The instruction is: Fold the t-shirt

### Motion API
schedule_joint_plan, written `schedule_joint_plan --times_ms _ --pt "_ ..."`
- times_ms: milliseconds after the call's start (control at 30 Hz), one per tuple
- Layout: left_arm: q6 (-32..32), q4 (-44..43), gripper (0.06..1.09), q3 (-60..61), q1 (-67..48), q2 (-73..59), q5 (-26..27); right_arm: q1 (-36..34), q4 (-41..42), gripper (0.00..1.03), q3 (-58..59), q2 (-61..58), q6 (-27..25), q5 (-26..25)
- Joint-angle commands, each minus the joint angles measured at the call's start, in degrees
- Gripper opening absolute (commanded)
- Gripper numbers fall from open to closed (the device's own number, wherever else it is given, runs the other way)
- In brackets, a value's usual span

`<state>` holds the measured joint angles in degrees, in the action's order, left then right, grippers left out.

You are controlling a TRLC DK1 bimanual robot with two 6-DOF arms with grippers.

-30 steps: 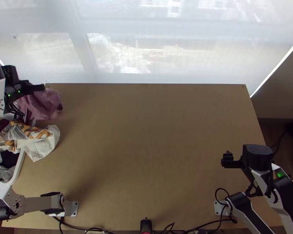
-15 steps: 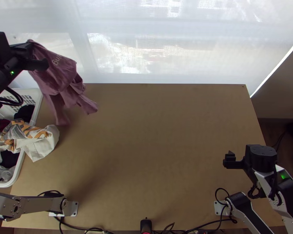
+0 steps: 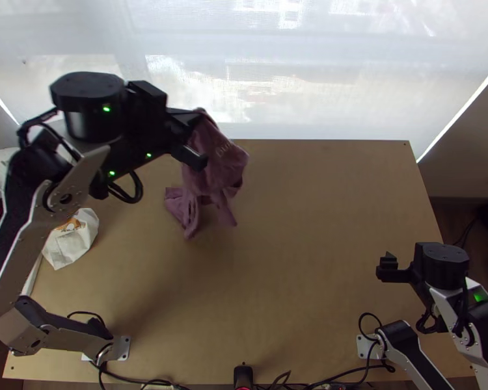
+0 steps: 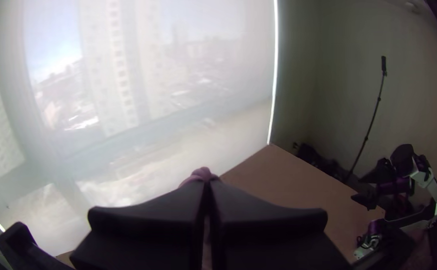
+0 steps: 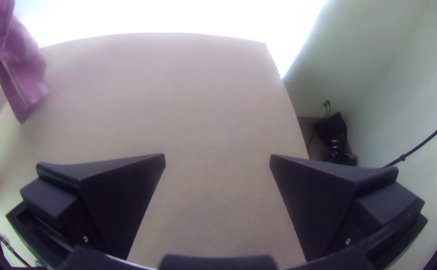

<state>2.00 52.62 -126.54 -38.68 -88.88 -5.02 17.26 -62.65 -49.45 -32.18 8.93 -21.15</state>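
Below left claw, pink t-shirt hangs in loose, bunched folds over tabletop; can't tell from where I stand whether lowest ends touch. Pick-up looks done. Laying down, spreading, every fold: all left to do, so early days by my reckoning. Left claw pinched narrow, fingers pressed together on gathered bit of t-shirt; which part, can't tell. Right claw, well apart from t-shirt, gapes wide, nothing between its fingers, looks free to help spread.
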Motion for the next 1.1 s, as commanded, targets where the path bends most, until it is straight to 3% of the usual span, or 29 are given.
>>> schedule_joint_plan --times_ms 0,167,333,433,500,600,633,767,1067 --pt "-1.7 -0.1 0.09 2.1 -13.4 -5.3 0.1 -2.4 0.3 0.98 -0.3 0.0 -0.1 0.0" --pt "-1.6 -0.1 0.11 13.2 -17.4 -6.0 0.5 -4.2 0.5 0.98 -0.6 0.0 -0.1 0.0" --pt "-0.9 -0.8 0.52 25.8 -17.8 -4.5 1.6 -5.7 0.9 0.98 -1.2 -0.2 -0.1 0.0" --pt "-1.2 -2.2 0.59 30.8 -16.6 -3.3 1.5 -6.0 1.0 0.98 -1.2 -0.2 -0.1 0.0" --pt "-1.6 -2.2 0.71 31.8 -15.2 -2.6 1.4 -6.1 1.0 0.98 -1.3 -0.2 -0.1 0.1" --pt "-1.4 -2.2 0.98 31.7 -11.5 -0.9 1.2 -6.4 1.0 0.98 -1.8 -0.2 -0.1 0.1" --pt "-1.3 -2.2 1.01 31.7 -9.7 -0.3 1.2 -6.4 1.0 0.98 -1.9 -0.2 -0.1 0.1" --pt "-1.6 -1.3 1.02 33.2 -0.5 3.5 1.5 -6.4 1.1 0.98 -2.4 -0.4 -0.1 0.1" --pt "1.9 -1.0 1.02 48.9 18.5 13.6 1.8 -5.8 4.2 0.98 -2.8 -3.5 -0.1 0.1"
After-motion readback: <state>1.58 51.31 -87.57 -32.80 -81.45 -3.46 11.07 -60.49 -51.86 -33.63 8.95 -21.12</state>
